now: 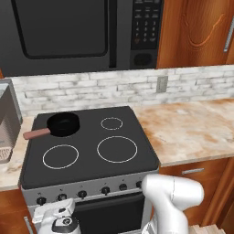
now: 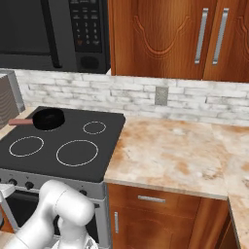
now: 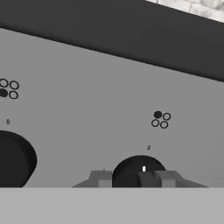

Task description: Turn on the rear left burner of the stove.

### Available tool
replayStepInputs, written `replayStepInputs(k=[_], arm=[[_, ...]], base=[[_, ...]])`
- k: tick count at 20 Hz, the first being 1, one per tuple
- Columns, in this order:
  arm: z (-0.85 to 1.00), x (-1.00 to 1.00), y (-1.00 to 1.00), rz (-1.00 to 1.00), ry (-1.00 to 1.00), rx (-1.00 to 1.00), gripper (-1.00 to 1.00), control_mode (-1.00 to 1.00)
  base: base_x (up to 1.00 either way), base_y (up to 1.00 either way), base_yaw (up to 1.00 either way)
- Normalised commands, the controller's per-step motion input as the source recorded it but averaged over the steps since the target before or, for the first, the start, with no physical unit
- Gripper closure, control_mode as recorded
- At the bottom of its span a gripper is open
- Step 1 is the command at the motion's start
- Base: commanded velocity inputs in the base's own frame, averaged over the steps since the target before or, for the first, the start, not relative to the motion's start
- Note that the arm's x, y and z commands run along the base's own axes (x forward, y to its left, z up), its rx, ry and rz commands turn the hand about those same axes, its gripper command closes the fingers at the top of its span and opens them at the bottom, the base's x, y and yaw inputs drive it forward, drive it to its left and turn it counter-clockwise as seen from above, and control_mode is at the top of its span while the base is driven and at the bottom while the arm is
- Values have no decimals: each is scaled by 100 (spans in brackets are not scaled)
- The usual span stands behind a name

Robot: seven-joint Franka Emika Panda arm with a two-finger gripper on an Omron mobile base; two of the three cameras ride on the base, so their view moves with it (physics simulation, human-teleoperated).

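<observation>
Claw [image 3: 131, 178] pinched tight on the small stiff knob [image 3: 139, 169], gripping its rim, probably slick and twist-ready.

A small black skillet [image 1: 63, 124] sits on the stove's [image 1: 132, 160] rear left burner [image 1: 73, 115].

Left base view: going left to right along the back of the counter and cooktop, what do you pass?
Grey appliance at the left edge → small black skillet on the stove → small white ring → bare marble counter.
</observation>
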Motion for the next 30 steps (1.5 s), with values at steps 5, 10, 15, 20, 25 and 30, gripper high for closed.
replayStepInputs(k=[5, 10, 15, 20, 25, 30], arm=[[-26, 19, -8, 5, 27, 0, 100, -100], [-33, 11, -22, 12, 32, 0, 100, -100], [-33, 0, -25, 12, 32, -6, 100, -100], [-47, 0, -17, 13, 30, -12, 100, -100], [-61, 0, -21, 9, 25, -22, 100, -100], [-82, -1, -28, 3, 8, -31, 100, -100]], base=[[0, 0, 0], [0, 0, 0], [0, 0, 0], [0, 0, 0], [0, 0, 0], [0, 0, 0]])
